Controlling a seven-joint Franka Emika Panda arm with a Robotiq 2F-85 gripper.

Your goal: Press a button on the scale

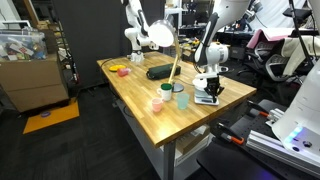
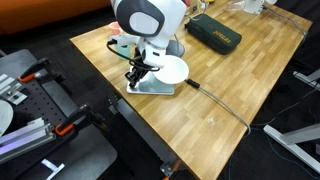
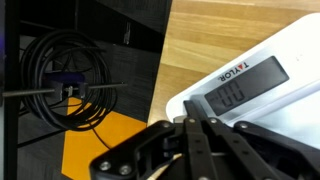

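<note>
The scale (image 3: 250,85) is white with a grey display that shows digits and the name TAYLOR; it fills the right of the wrist view. It sits near the table edge in both exterior views (image 1: 208,98) (image 2: 160,80). My gripper (image 3: 192,128) is shut, its two black fingers pressed together, with the tips on the scale's front panel just left of the display. In an exterior view the gripper (image 2: 135,75) reaches down onto the scale's front edge. In another exterior view the arm (image 1: 208,75) stands right over the scale.
The wooden table (image 2: 220,90) ends close beside the scale. A dark green case (image 2: 213,33) lies further back. Teal and pink cups (image 1: 181,99) and a white lamp head (image 1: 159,35) stand nearby. Black cables (image 3: 65,85) lie on the floor below.
</note>
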